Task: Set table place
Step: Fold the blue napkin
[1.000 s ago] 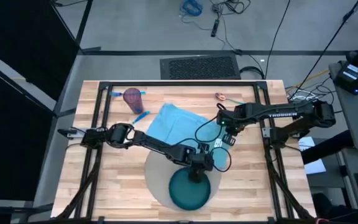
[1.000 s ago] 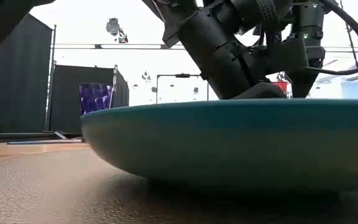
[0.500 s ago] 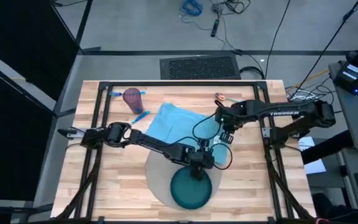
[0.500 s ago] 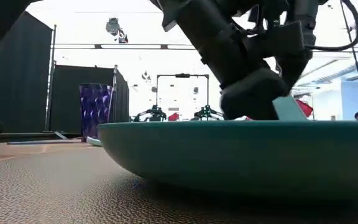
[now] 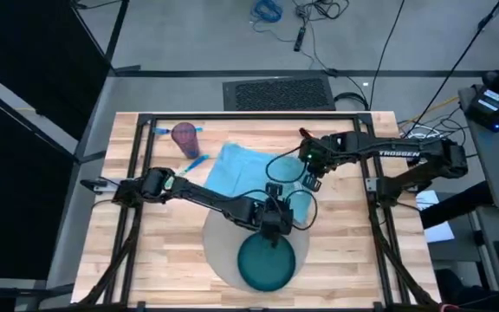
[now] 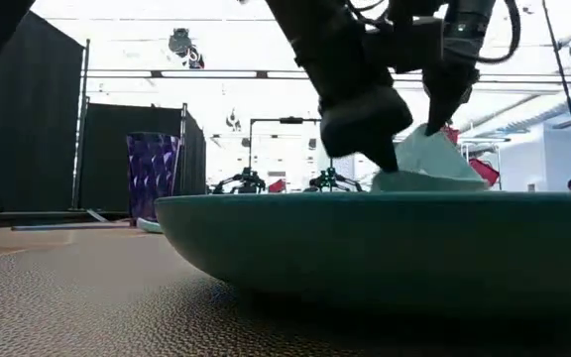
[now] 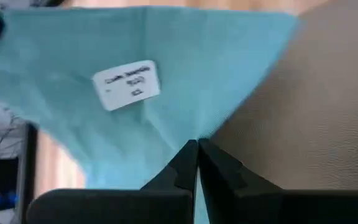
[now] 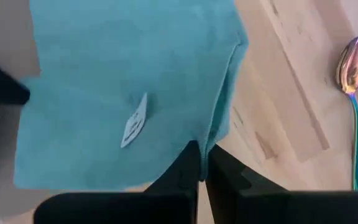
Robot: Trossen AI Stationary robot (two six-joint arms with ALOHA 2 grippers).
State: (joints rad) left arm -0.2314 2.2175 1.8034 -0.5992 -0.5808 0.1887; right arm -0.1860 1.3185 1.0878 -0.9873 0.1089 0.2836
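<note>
A light blue cloth napkin [image 5: 245,172] with a white tag [image 7: 126,84] lies on the wood table [image 5: 163,234], its near right part raised. In front of it a dark teal plate [image 5: 265,263] sits on the round grey placemat [image 5: 219,247]. My left gripper [image 5: 272,218] is shut on the napkin just beyond the plate. My right gripper [image 5: 308,173] is shut on the napkin's right side. The low view shows the lifted cloth [image 6: 426,159] above the plate's rim [image 6: 365,213]. My left gripper pinches the napkin's edge [image 7: 185,130] between its two fingers, close to a corner and over the placemat. It comes from above. That part is lifted and the rest lies on the table. My right gripper pinches the napkin's doubled-over side edge [image 8: 215,134] between its two fingers, from above. The cloth there is raised off the wood and slopes down to the table farther off.
A purple cup [image 5: 184,136] stands at the far left, with blue cutlery [image 5: 196,162] beside it. An iridescent spoon [image 8: 352,68] lies on the wood right of the napkin. The black frame [image 5: 249,115] runs along the table's edges.
Both grippers have risen and gone toward the table's far edge. They carry the napkin's near right part up with them. It now stands above the plate's rim in the low view, while the napkin's left part stays on the table.
</note>
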